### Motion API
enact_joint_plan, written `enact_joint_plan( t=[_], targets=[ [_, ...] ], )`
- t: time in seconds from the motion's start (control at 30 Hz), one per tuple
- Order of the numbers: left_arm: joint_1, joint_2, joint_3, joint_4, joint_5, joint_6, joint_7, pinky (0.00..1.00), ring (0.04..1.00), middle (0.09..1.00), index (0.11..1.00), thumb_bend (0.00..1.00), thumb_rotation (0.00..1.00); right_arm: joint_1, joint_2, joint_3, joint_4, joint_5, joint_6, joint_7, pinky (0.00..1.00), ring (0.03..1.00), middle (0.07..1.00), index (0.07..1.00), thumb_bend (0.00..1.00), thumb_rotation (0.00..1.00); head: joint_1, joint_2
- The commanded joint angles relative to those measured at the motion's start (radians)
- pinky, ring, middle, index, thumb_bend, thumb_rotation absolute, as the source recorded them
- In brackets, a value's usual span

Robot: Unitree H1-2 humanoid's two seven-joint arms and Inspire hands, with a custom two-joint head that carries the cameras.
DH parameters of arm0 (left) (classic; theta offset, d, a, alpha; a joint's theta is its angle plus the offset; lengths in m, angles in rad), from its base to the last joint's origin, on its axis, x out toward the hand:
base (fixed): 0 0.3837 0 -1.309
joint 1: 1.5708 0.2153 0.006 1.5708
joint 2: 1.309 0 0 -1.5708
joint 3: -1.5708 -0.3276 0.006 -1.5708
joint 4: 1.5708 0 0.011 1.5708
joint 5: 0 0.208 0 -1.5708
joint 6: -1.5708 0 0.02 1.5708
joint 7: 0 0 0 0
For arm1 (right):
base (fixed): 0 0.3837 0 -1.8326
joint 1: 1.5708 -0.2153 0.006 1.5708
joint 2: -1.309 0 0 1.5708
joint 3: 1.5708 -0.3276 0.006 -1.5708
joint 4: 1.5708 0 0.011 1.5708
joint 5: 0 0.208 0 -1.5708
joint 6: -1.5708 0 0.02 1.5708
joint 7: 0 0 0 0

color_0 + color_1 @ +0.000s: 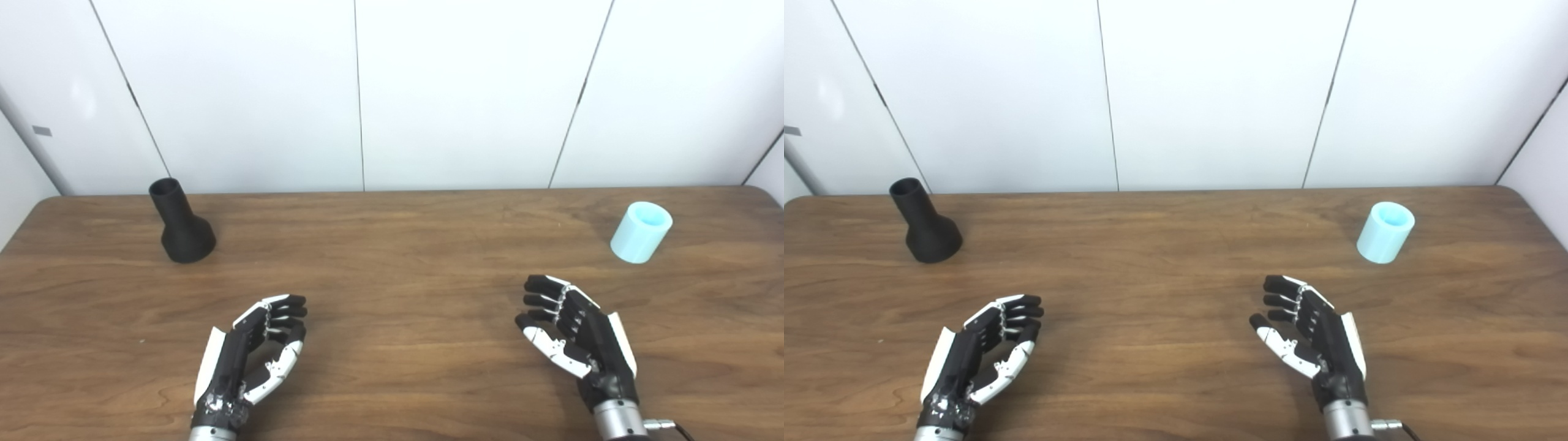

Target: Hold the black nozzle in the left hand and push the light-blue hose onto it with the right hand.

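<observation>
**Both hands empty, both parts out of reach**

The left hand (pixel 254 355) hovers low over the near part of the table (pixel 392 275), palm turned inward, fingers loosely curled and apart, holding nothing; the right hand (pixel 576 334) mirrors it on the other side, equally loose and empty. The two hands sit well apart, with bare wood between them.

Outward from the left hand, the nozzle (pixel 179 222) stands near the far left corner, wide base down, narrow neck up and leaning slightly away to the left; it is well apart from the hand. Outward from the right hand, the hose (pixel 640 232), a short pale-blue tube, stands on end near the far right edge, open mouth up; it is nearer its hand than the nozzle is to the left one, though not touching.

No grasp has begun, so the risks lie ahead. The nozzle's neck is slim above a flared base; a grip landing high or off-centre could tip it, or leave it free to twist during the push. The hose looks light; a brush from the fingers could knock it over and roll it toward the table edge. A tilted mating could jam the hose on the neck.
</observation>
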Motion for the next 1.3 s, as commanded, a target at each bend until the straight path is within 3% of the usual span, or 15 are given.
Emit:
enact_joint_plan(
  t=[0.0, 0.83, 1.27],
  targets=[
    [0.016, -0.001, -0.004, -0.001, 0.001, -0.015, 0.003, 0.53, 0.633, 0.68, 0.699, 0.25, 0.19, -0.013, -0.005, 0.0, -0.037, 0.001, -0.03, 0.001, 0.63, 0.701, 0.721, 0.688, 0.27, 0.16, -0.001, 0.0],
    [0.015, 0.001, -0.004, 0.005, 0.001, -0.021, 0.004, 0.54, 0.638, 0.683, 0.698, 0.25, 0.18, -0.013, -0.004, -0.001, -0.038, 0.003, -0.025, 0.0, 0.63, 0.695, 0.717, 0.686, 0.27, 0.15, 0.0, 0.002],
    [0.016, -0.001, -0.003, 0.006, -0.004, -0.018, 0.004, 0.54, 0.644, 0.686, 0.7, 0.26, 0.22, -0.014, -0.004, -0.001, -0.035, 0.002, -0.024, -0.001, 0.63, 0.698, 0.719, 0.686, 0.28, 0.16, 0.001, 0.001]
  ],
)
